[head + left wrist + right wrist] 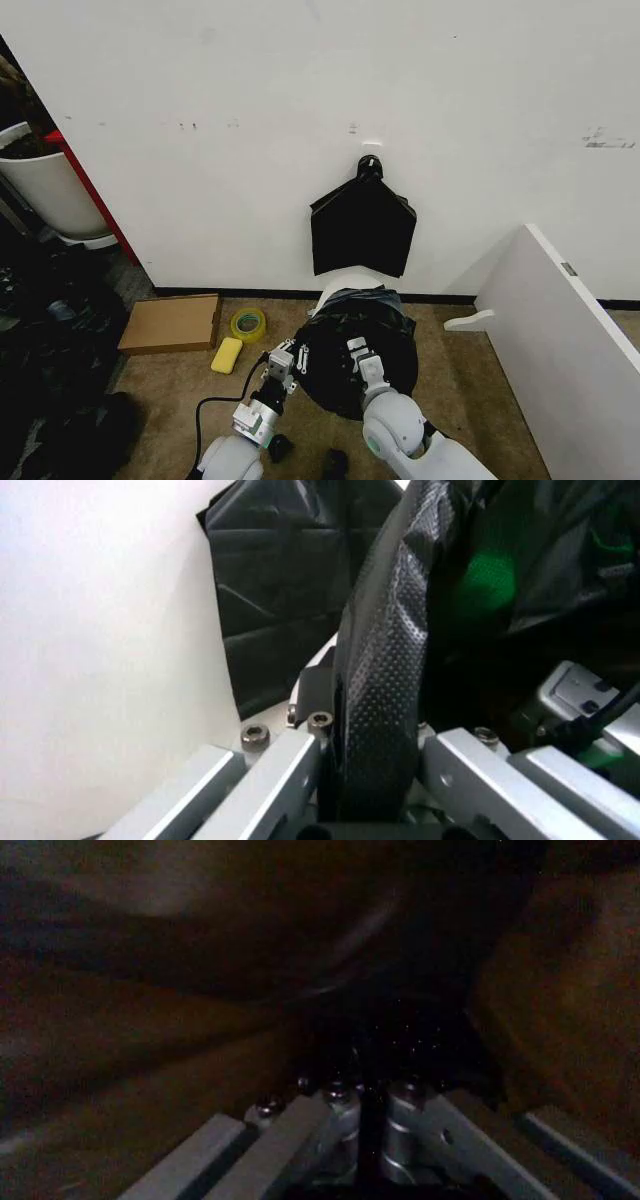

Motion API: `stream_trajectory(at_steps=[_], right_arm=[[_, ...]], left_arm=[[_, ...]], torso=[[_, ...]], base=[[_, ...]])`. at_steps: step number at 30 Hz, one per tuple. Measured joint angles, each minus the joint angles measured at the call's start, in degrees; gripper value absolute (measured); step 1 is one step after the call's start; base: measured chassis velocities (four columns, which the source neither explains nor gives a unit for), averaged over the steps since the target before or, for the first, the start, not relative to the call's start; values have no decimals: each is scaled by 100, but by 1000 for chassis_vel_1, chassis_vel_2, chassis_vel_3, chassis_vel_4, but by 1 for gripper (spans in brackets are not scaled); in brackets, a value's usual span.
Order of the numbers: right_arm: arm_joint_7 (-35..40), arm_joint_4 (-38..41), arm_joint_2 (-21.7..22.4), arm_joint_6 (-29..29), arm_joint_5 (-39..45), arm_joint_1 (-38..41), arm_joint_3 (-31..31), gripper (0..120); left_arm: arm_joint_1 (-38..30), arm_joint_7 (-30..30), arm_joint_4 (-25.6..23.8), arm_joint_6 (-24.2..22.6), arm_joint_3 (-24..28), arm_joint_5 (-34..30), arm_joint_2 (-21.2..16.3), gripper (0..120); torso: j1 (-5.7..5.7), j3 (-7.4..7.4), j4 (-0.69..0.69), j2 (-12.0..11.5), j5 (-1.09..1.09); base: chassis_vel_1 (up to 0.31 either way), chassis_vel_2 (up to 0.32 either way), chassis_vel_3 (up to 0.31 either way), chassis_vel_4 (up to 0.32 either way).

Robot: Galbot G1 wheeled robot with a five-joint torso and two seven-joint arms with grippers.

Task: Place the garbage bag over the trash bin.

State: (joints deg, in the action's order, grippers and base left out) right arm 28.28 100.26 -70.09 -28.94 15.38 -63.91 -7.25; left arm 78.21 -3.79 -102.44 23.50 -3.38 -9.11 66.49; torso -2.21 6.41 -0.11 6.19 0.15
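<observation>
A white wall stands behind a brown carpet floor. The trash bin (pixel 345 283) sits by the wall, and the garbage bag (pixel 360 345) is spread over its mouth, with a bit of cream rim showing on the far side.

The thin bag could slip or tear if the two arms pull unevenly, because it is loose and stretched.

The left gripper (pixel 287 358) reaches low to the bag's near-left edge, its fingers pinching the black film. The right gripper (pixel 357 357) is just beside it, pushed in over the bag; its fingers look pressed together on the plastic.

A flat black bundle (pixel 363 226) hangs on the wall beyond both grippers.
</observation>
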Motion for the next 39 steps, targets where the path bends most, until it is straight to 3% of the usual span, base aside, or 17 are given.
stream_trajectory(at_steps=[6, 13, 29, 39], right_arm=[[-97, -362, -18, 463, -529, 15, 83, 0], [-239, -777, -160, 1446, -789, 75, 172, 0], [-295, 76, 24, 1832, -864, -291, -58, 0], [-341, -1031, -353, 2244, -2000, 191, 183, 0]], left_arm=[[19, -4, -30, -29, -1, -41, 11, 0], [69, -6, -128, -116, -11, -154, 8, 0], [9, -37, 65, -158, -25, -260, 29, 0], [112, 76, -70, -67, 10, -161, 7, 0]], torso=[[0, 0, 0, 0, 0], [0, 0, 0, 0, 0], [0, 0, 0, 0, 0], [0, 0, 0, 0, 1]], base=[[0, 0, 0, 0], [0, 0, 0, 0], [0, 0, 0, 0], [0, 0, 0, 0]])
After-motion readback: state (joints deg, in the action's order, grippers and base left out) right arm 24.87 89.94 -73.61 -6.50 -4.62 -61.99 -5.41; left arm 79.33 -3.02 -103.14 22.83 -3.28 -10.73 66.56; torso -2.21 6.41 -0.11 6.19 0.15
